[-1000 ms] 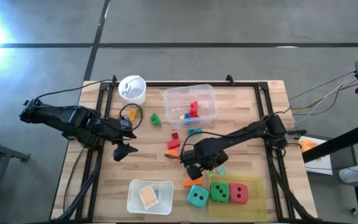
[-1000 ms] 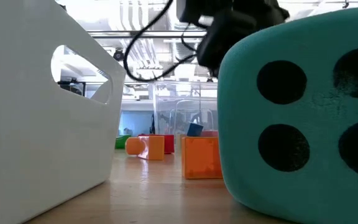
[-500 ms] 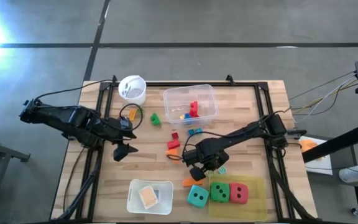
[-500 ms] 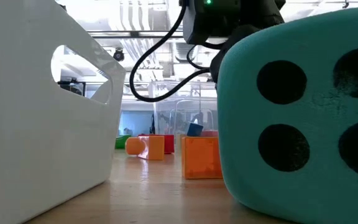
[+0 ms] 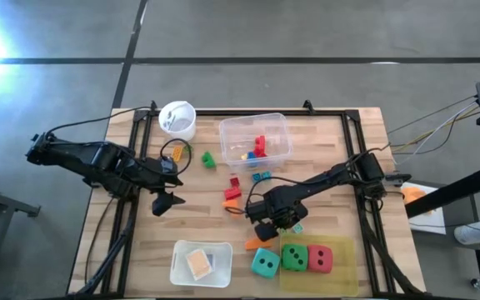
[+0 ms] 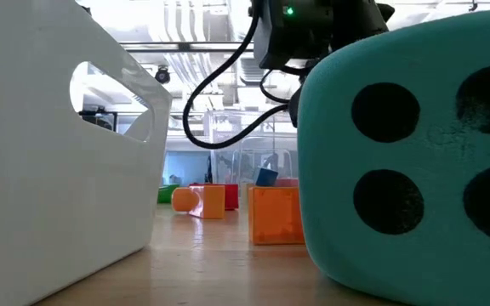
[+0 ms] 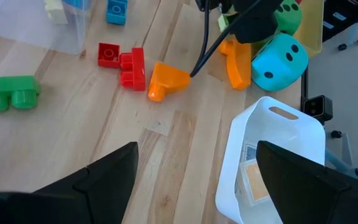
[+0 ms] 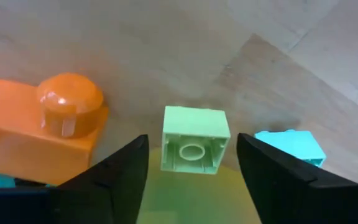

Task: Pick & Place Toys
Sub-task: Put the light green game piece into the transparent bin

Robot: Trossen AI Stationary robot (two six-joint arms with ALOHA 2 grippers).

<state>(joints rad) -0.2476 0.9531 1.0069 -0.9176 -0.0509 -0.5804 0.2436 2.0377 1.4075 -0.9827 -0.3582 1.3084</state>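
Where the wooden table [image 5: 323,150] ends, a grey floor with dark seams shows on every side, and the low view looks past the toys to bright ceiling lights and pipes. On the table stand a white cup [image 5: 177,119], a clear tub [image 5: 255,141] with a few small blocks in it, and a white bin [image 5: 200,263] near the front edge. The right gripper [image 8: 191,163] is low over the boards just behind the three dice, its fingers spread to either side of a pale green block [image 8: 195,139] without touching it. That block is small and square, with one round hollow in its upper face. An orange block [image 8: 39,124] with a round stud lies just beside it, and a light blue block [image 8: 289,145] on its other side. The teal die [image 5: 264,263], green die [image 5: 293,257] and red die [image 5: 321,258] sit in a row. The left gripper [image 7: 194,171] hangs over the table's left part with its fingers wide apart, holding nothing.
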